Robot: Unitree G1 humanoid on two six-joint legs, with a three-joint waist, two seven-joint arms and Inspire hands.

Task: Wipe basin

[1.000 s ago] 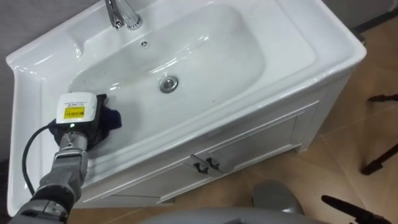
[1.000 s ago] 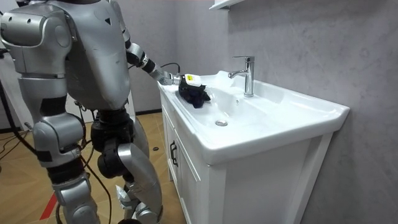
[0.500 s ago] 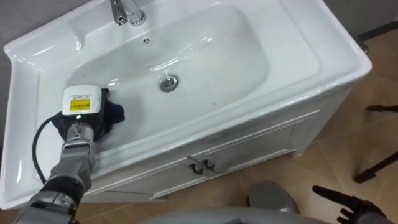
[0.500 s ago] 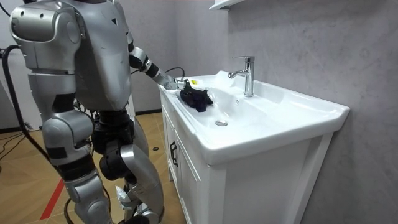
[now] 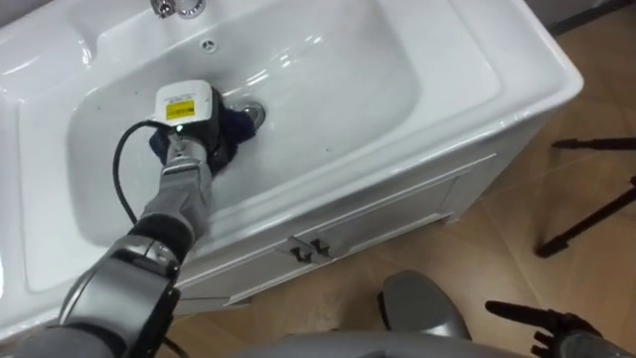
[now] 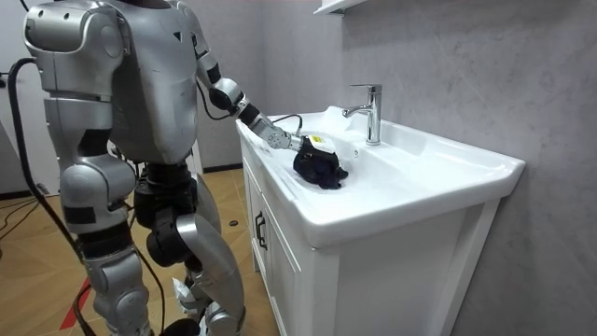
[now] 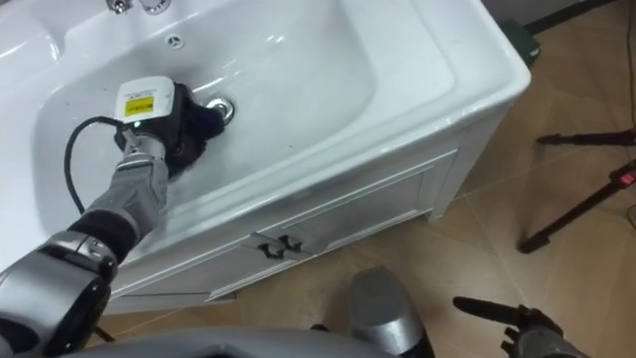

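Nearest, low by the cabinet front, the right hand [image 5: 534,318] hangs idle with its fingers loosely straight. Over the front rim of the basin [image 5: 467,94], the left hand [image 5: 189,137] presses down on a dark, bunched cloth [image 5: 232,125] at the bottom of the bowl, touching the drain [image 5: 254,112]. Its fingers are buried in the cloth, so I cannot tell how they are set. The wipe looks midway, with the bowl's right side and the wall below the faucet [image 6: 370,112] probably left.
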